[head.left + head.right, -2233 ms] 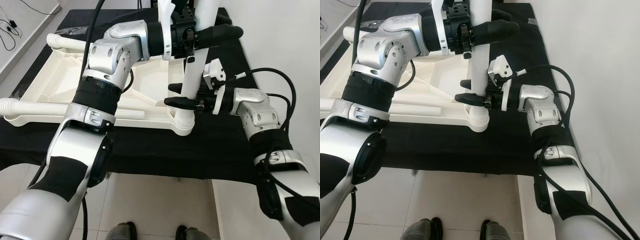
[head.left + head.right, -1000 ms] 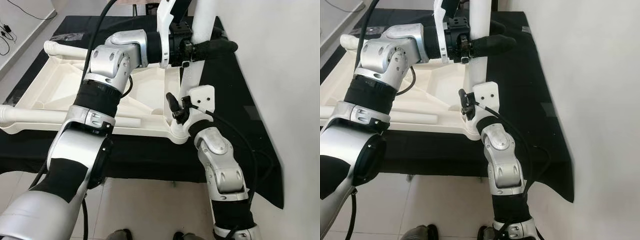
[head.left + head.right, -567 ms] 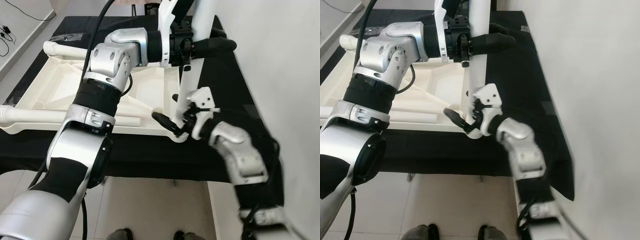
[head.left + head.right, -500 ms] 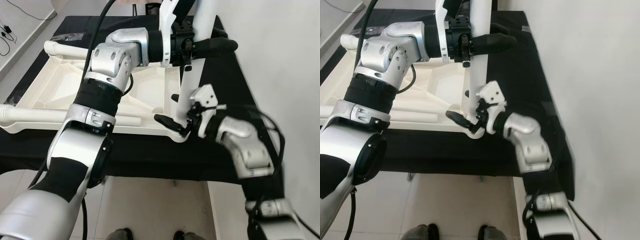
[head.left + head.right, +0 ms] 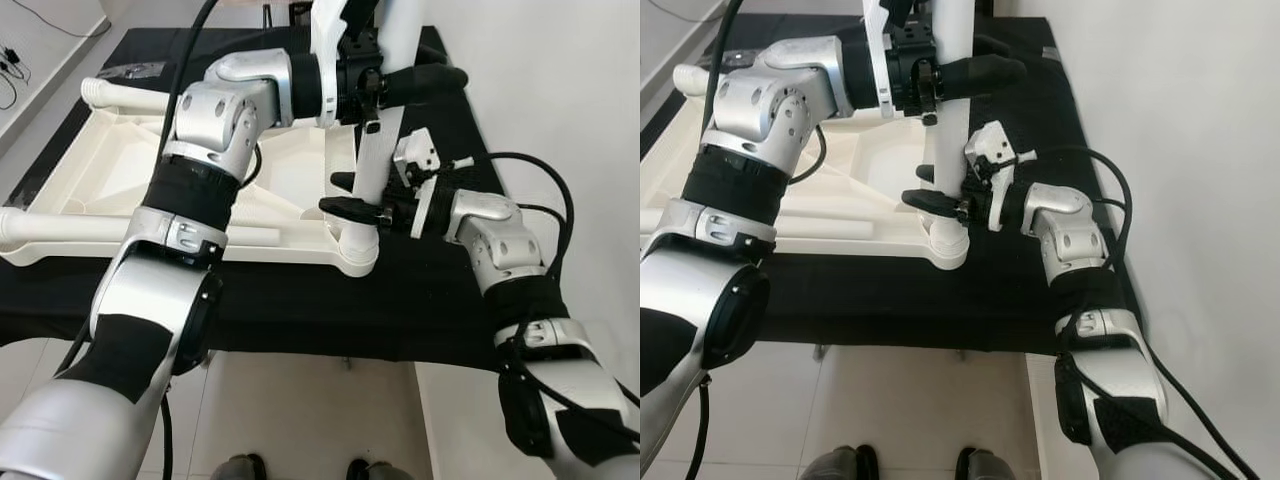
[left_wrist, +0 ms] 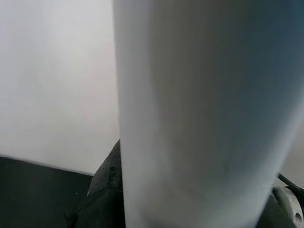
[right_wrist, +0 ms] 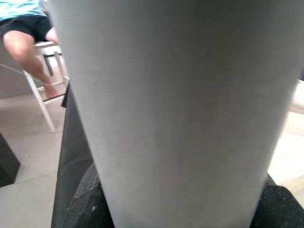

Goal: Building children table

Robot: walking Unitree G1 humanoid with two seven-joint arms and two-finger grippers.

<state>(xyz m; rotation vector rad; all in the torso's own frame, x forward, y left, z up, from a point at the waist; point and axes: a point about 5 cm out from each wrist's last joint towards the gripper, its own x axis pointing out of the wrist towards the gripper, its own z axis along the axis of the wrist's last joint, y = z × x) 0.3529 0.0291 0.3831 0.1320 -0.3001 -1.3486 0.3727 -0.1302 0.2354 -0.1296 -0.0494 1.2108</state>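
Table top: white moulded plastic, lying underside up on the bench, so that its corner sockets face upward to receive legs.
Upright leg: white tube standing in the near right corner socket, leaning slightly; it is the part being fitted.
Left gripper: closed around the leg high up, fingers wrapped from the left side; judged to steady the top and keep the tube in line.
Right gripper: closed around the leg low down, just above the socket, reaching in from the right; judged to be placed there to turn or press the tube home.
Other legs: two white tubes lying flat across the top, along its far and near sides.
Step in hand: seating the near right leg appears under way, not finished.
Surface: black cloth over the bench, hanging over the near edge.
Room: pale tiled floor below, white wall close on the right; a person's bare leg beside a white stool in the right wrist view.
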